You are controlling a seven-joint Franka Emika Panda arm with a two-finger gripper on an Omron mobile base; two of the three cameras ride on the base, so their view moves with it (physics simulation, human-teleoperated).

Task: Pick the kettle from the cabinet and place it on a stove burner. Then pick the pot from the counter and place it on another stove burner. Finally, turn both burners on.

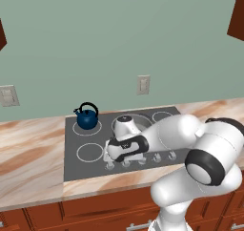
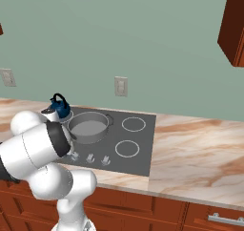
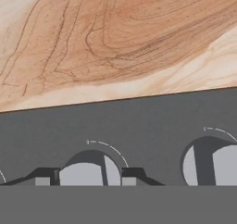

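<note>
**Two vessels on the cooktop, pincer closing in on a knob**

Two burners already carry loads: the small round dark-blue kettle with the black arched handle (image 1: 87,116) sits on a white-ringed burner beyond the pincer and off to one side, and the wide shallow grey metal pot (image 2: 88,126) stands just behind the pincer, lidless and, as far as I can tell, empty.

The two-finger gripper (image 3: 88,177) is down at the front edge of the flat dark-grey glass cooktop (image 1: 95,165), its dark tips straddling a small grey knob (image 3: 88,170). Whether they have pinched it yet I cannot tell.

The knob looks rigid, light and smooth, so it may slip. Squeeze across its raised ridge, then twist. A second grey knob (image 3: 210,160) stands beside the pincer.
</note>
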